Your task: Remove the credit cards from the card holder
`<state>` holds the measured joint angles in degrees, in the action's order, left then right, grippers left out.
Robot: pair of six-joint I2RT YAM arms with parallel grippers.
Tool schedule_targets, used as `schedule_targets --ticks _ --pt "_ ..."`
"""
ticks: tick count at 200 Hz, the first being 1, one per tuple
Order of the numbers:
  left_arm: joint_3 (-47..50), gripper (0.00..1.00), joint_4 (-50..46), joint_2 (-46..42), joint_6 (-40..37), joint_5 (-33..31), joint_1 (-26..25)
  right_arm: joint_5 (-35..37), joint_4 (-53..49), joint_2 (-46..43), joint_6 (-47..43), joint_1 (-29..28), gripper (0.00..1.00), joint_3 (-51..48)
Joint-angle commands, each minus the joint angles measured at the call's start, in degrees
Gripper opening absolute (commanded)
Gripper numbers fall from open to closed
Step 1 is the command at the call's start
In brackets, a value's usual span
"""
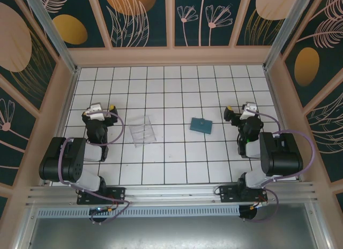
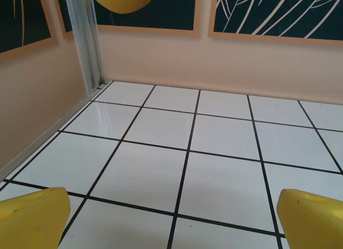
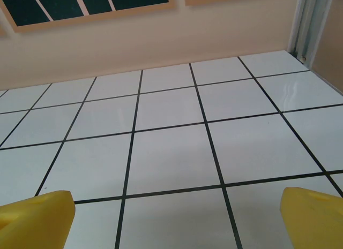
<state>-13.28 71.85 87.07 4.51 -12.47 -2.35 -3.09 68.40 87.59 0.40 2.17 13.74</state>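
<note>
Near the middle of the tiled desk (image 1: 177, 152) we see the teal card holder (image 1: 201, 125) lying flat, seemingly closed, right of a clear box (image 1: 143, 130), while the left tool (image 1: 98, 108) and the right tool (image 1: 240, 108) stand wide open, empty.

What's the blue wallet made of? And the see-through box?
Wallet: probably soft cloth or fake leather. It looks dull teal with no shine, but it is too small to be sure. Box: likely clear hard plastic, because the floor lines show through its walls.
</note>
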Motion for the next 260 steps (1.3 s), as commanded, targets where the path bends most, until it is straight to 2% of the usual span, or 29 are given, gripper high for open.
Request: schedule_targets --ticks 1,155,166,179,217,244,260 --pt "0.36 0.99 2.34 -0.06 -0.47 0.34 0.37 -0.33 2.09 0.47 0.21 0.37 0.99 0.15" --pt "0.80 0.99 2.97 -0.29 -0.59 -0.36 0.27 0.07 2.16 0.44 0.14 0.22 0.99 0.26" --pt "0.47 0.99 1.35 -1.58 -0.08 -2.14 0.15 2.40 -1.65 -1.06 0.30 -0.39 0.99 1.61" --pt "-0.74 0.99 -4.26 -5.04 0.70 -4.30 0.15 3.67 -9.34 -3.66 0.09 -0.91 0.99 4.90" --pt "-10.56 0.99 -32.34 -14.45 9.40 -9.32 -0.27 7.13 -27.18 -9.38 0.99 -2.67 0.99 12.68" --pt "-17.11 0.98 -50.22 -19.50 17.41 -5.94 -1.98 6.78 -44.41 -12.87 5.28 -4.76 0.99 20.98" --pt "-22.21 0.97 -64.03 -20.12 22.91 -2.59 -2.77 3.05 -54.31 -12.82 9.81 -5.75 0.96 26.66"
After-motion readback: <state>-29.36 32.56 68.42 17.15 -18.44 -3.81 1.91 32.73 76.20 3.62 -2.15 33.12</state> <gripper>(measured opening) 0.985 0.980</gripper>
